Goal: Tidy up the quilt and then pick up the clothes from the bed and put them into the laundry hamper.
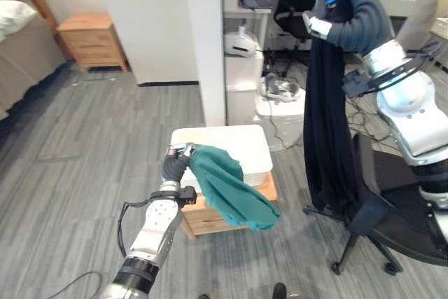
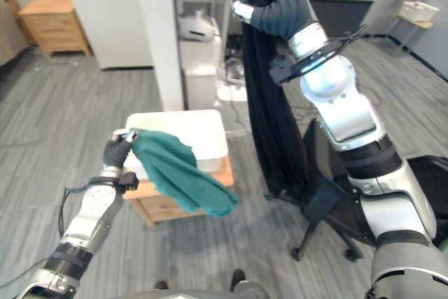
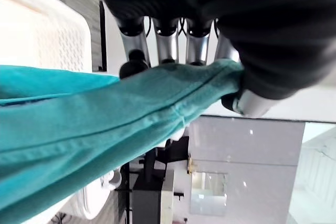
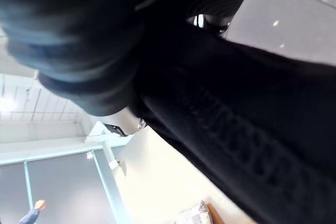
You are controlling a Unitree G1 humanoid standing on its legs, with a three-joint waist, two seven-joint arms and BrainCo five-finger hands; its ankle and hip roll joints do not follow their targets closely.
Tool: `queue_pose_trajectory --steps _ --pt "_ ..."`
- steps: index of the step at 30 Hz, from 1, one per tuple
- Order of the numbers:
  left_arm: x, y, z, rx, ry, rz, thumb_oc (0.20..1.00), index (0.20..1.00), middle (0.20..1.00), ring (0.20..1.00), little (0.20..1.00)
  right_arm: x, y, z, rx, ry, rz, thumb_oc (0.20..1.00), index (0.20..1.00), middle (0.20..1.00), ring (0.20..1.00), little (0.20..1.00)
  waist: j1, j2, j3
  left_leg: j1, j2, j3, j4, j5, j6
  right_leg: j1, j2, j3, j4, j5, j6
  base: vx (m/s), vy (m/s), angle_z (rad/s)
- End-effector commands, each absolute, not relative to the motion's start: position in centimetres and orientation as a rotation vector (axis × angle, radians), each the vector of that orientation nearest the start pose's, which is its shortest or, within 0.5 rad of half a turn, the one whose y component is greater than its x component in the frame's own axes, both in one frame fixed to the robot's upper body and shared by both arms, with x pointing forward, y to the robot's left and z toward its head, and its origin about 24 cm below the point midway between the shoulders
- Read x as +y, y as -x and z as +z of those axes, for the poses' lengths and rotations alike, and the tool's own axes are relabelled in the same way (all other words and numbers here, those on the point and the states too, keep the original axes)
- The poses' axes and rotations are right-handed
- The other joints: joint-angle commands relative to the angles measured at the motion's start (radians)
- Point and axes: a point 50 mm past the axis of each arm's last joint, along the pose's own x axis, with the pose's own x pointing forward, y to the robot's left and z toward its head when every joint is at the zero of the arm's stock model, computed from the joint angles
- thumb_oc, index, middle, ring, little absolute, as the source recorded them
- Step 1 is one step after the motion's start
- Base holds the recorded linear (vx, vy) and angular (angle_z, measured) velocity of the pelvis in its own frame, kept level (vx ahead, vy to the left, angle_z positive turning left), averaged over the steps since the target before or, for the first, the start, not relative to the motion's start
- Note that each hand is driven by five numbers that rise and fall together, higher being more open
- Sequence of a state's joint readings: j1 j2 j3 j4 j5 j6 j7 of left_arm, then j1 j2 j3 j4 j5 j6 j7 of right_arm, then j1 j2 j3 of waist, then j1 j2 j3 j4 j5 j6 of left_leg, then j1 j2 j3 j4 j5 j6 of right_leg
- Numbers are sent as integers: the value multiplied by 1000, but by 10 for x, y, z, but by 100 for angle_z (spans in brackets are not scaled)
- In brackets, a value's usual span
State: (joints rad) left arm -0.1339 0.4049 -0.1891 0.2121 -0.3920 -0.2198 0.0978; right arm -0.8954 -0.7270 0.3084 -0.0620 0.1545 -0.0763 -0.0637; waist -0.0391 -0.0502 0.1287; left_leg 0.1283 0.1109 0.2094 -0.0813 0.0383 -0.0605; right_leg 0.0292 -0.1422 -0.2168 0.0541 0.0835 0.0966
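Note:
My left hand (image 1: 175, 164) is shut on a teal garment (image 1: 231, 187) that hangs down in front of the white laundry hamper (image 1: 238, 141). In the left wrist view the curled fingers (image 3: 168, 45) clamp the teal cloth (image 3: 105, 124). My right hand (image 1: 329, 5) is raised high at the upper right and shut on a long black garment (image 1: 327, 124), which hangs straight down beside the hamper. The black cloth (image 4: 252, 114) runs across the right wrist view. The bed (image 1: 21, 40) shows at the far left edge.
The hamper stands on a low wooden stand (image 1: 210, 215). A black office chair (image 1: 392, 215) is at the right below my right arm. A white pillar (image 1: 206, 40), a wooden nightstand (image 1: 91, 40) and white appliances (image 1: 280, 110) stand behind.

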Motion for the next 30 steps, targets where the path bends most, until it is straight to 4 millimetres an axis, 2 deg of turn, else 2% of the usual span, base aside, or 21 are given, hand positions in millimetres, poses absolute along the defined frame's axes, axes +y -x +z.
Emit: queue_pose_trajectory --steps 1,2,3,5,9,14,19,23,26,30 --pt "204 -279 79 -190 -40 -47 200 200 200 200 200 -131 -293 339 -1074 690 208 200 200 200 200 200 11 -33 -10 55 2 -30 -6 -24 4 -7 32 70 5 -4 37 185 42 18" --pt "199 -279 79 -187 -33 -74 200 200 200 200 200 -130 -292 339 -1071 731 193 200 200 200 200 200 -6 -39 -1 63 -20 -65 -6 -39 16 -49 77 127 -14 19 27 174 35 29" --pt "196 -280 79 -187 -26 -88 200 200 200 200 200 -128 -291 339 -1074 755 181 200 200 200 200 200 -16 -44 5 61 -35 -86 -6 -44 22 -72 95 155 -16 33 21 161 24 46" --pt "198 -277 74 -170 -8 -64 200 200 200 200 200 -127 -290 337 -1099 772 196 200 200 200 200 200 -11 -51 2 51 -50 -90 -6 -48 23 -54 100 165 -68 52 10 128 -38 87" --pt "200 -275 68 -141 27 -58 200 200 200 200 200 -128 -291 336 -1112 789 210 200 200 200 200 200 4 -57 -15 33 -56 -74 -6 -48 14 -11 94 136 -133 54 4 148 -42 58" --pt "195 -268 51 -58 23 -78 200 200 200 200 200 -123 -295 331 -1074 824 233 200 200 200 200 200 28 -62 -27 15 -49 -53 -6 -53 -2 16 108 131 -141 6 -3 195 -70 2" --pt "191 -260 46 -28 29 -129 200 200 200 200 200 -123 -303 313 -941 861 263 200 200 200 200 200 50 -55 4 -16 -30 -38 -6 -38 -18 22 119 121 -141 -21 -8 103 -88 1" --pt "186 -257 44 -14 33 -151 200 200 200 200 200 -123 -324 289 -802 941 275 200 200 200 200 200 67 -42 29 -32 -18 -30 -6 -29 -22 8 123 107 -141 -29 -17 99 -71 -2" --pt "183 -261 48 -28 38 -158 200 200 200 200 200 -118 -332 284 -789 975 281 200 200 200 200 200 77 -34 55 -65 -7 -21 -6 -19 -26 -28 124 101 -141 -26 -19 -8 -57 -9" --pt "183 -263 51 -45 42 -161 200 200 200 200 200 -115 -334 288 -807 990 278 200 200 200 200 200 81 -31 71 -83 -3 -18 -6 -15 -27 -48 125 100 -141 -24 -19 -34 -19 -13"
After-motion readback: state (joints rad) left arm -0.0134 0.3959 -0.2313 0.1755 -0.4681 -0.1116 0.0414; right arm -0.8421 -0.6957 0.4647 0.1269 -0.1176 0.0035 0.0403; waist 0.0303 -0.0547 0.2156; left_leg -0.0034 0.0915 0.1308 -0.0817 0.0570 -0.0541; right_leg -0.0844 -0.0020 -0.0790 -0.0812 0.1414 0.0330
